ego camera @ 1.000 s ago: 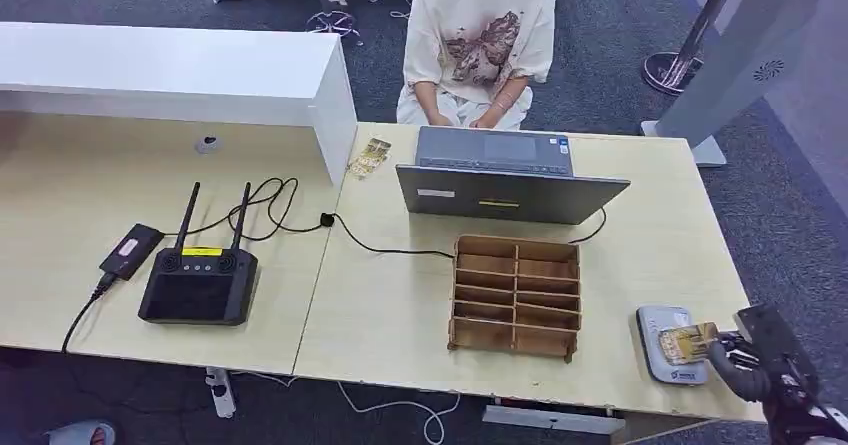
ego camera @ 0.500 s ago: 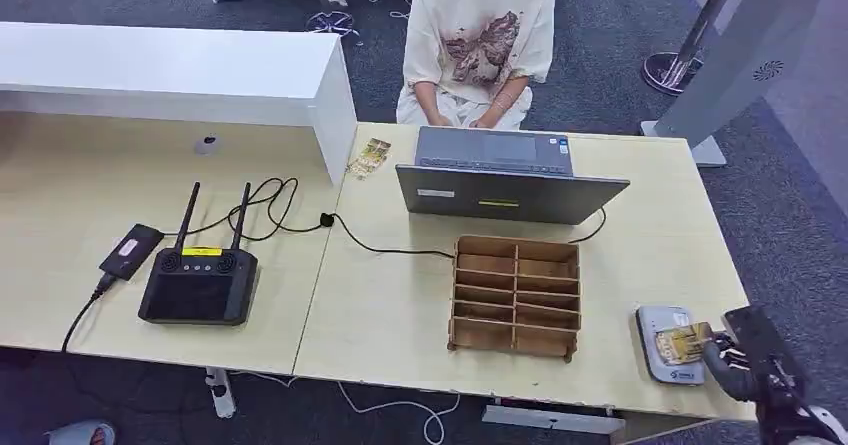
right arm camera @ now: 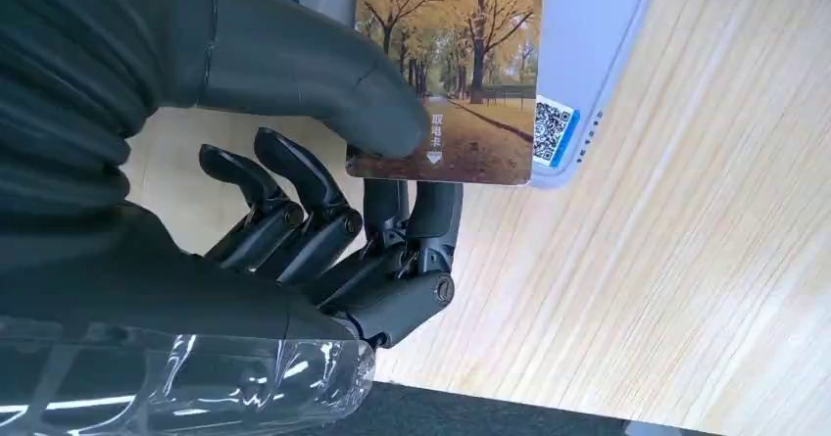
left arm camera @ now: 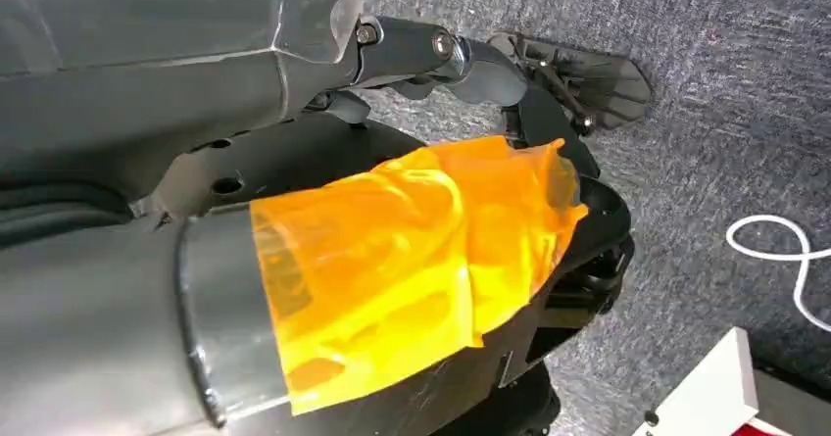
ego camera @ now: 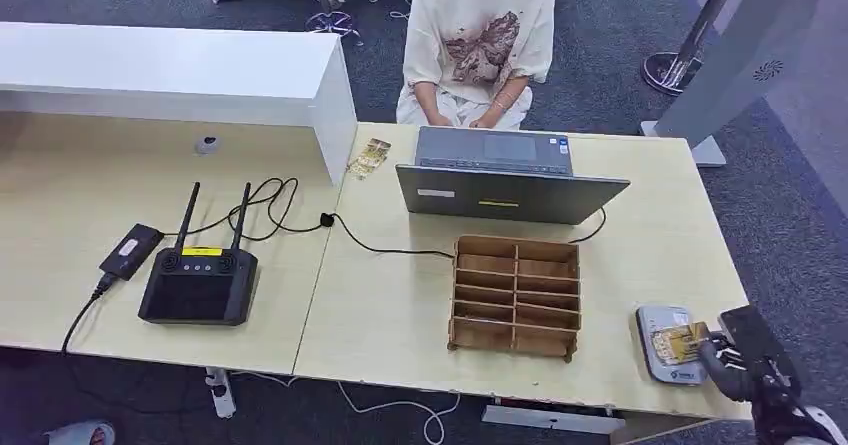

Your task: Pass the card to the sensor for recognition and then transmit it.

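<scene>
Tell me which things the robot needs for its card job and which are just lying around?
For the job:
card, pinched in the right hand
sensor, under the card

Just lying around:
laptop
wooden box with slots
black controller with two antennas
small black device
cables

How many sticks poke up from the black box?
2: both antennas rise side by side from the back edge of the black controller on the table's left side.
</scene>
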Robot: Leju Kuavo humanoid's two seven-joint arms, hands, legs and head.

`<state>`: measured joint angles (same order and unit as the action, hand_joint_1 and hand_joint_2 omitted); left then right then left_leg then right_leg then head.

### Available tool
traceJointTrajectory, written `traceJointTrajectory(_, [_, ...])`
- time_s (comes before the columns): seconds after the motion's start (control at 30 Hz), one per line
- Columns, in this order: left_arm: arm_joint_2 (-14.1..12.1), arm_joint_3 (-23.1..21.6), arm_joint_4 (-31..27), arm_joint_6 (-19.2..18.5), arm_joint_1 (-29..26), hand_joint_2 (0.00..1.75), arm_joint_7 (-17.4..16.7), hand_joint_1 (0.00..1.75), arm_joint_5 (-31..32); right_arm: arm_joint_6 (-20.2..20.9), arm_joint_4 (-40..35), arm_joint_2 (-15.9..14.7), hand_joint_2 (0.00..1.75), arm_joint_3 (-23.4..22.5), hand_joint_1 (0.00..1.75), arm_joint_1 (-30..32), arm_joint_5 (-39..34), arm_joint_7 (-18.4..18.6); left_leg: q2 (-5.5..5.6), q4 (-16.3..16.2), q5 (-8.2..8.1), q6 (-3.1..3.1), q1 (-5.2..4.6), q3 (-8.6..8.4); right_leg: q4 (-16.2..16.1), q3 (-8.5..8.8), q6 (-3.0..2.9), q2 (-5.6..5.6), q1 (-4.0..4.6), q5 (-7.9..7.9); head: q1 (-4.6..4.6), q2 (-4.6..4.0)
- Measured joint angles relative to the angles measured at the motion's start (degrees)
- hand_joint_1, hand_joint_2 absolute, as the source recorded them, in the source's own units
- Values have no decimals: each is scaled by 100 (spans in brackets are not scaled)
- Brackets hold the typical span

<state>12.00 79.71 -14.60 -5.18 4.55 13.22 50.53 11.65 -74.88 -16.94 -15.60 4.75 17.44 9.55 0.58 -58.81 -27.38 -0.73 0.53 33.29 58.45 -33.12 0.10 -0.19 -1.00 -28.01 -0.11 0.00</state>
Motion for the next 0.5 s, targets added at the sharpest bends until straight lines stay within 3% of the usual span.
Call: traceJointTrajectory(0.5, [-4,-79,0,-11,0,0,15,0,29,61,-111,-2,175,-26,175,-6,-114,-24,0,0,0,0,0,0,0,0,0,0,0,0,0,0])
